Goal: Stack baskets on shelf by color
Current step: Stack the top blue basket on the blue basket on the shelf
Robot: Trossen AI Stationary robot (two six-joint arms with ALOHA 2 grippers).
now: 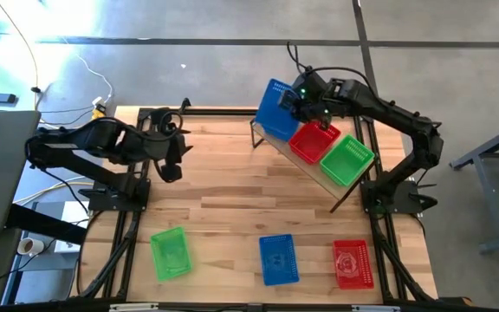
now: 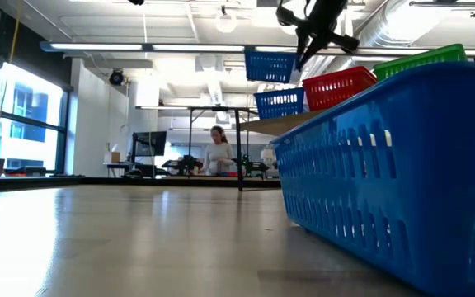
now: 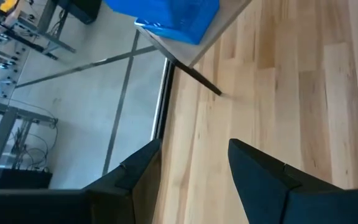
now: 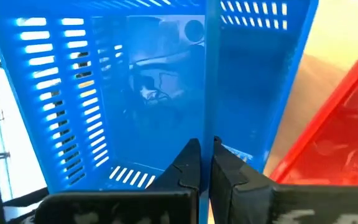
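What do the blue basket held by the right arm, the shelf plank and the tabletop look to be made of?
Blue basket in the right gripper: apparently moulded plastic, slightly glossy and translucent, with light glowing through its slotted walls. Shelf: pale plank, probably wood or laminate, on thin black legs that look like metal. Tabletop: light wood in jointed strips with visible grain and a satin sheen.

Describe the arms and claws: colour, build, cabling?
Both arms are dark, jointed links. The left claw has two matte black wedge-shaped fingers. The right claw has matching black fingers, and green lights glow near its wrist. Black cables loop by both arms.
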